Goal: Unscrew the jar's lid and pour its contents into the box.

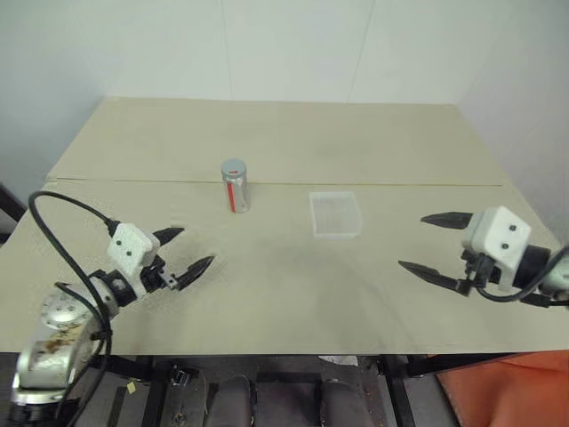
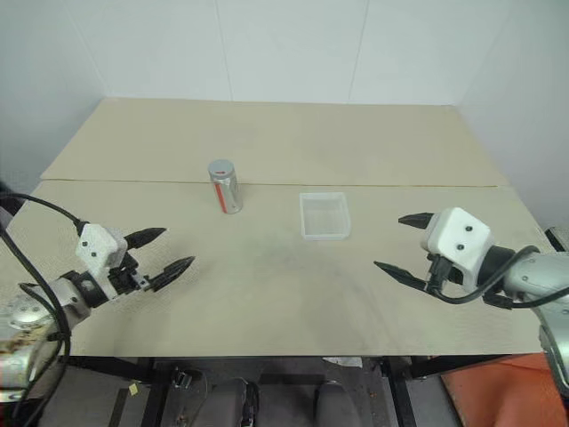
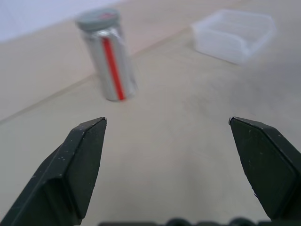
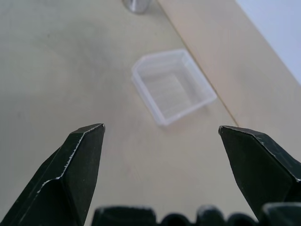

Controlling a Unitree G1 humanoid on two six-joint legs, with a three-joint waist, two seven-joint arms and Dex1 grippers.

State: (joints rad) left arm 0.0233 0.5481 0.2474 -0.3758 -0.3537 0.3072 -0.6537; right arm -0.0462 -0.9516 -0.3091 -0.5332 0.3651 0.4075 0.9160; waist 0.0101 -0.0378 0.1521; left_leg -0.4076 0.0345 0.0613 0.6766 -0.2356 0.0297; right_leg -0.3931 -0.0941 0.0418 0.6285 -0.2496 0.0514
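Left gripper (image 1: 188,250) and right gripper (image 1: 427,242) both stood spread wide, empty, above the table (image 1: 293,294) near its front edge. Jar (image 1: 235,187), lid (image 1: 233,167) on, stood mid-table beside the box (image 1: 335,214).

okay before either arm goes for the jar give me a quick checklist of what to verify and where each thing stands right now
1. Jar upright on the table: ok.
2. Lid on the jar: ok, not yet unscrewed.
3. Box open side up beside the jar, apart from it: ok.
4. Left gripper open, holding nothing: ok.
5. Right gripper open, holding nothing: ok.
6. Contents inside the jar: cannot tell.
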